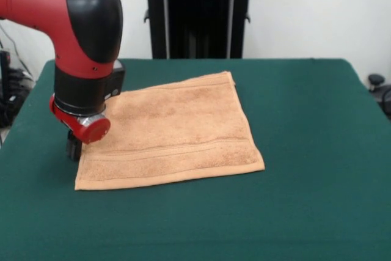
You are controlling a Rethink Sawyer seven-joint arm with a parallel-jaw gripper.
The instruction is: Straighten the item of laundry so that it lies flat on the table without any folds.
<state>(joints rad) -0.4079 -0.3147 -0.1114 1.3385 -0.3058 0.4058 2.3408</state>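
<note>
The tan hand towel (177, 129) lies spread near the middle of the green bench (305, 212), woven band toward its near hem, with no fold showing. The claw (74, 146) sits low at the towel's left edge, mostly hidden behind the red wrist, so I cannot tell whether it is released or clenched. The straightening looks about finished; the next move probably calls for lifting clear without dragging the cloth.
</note>
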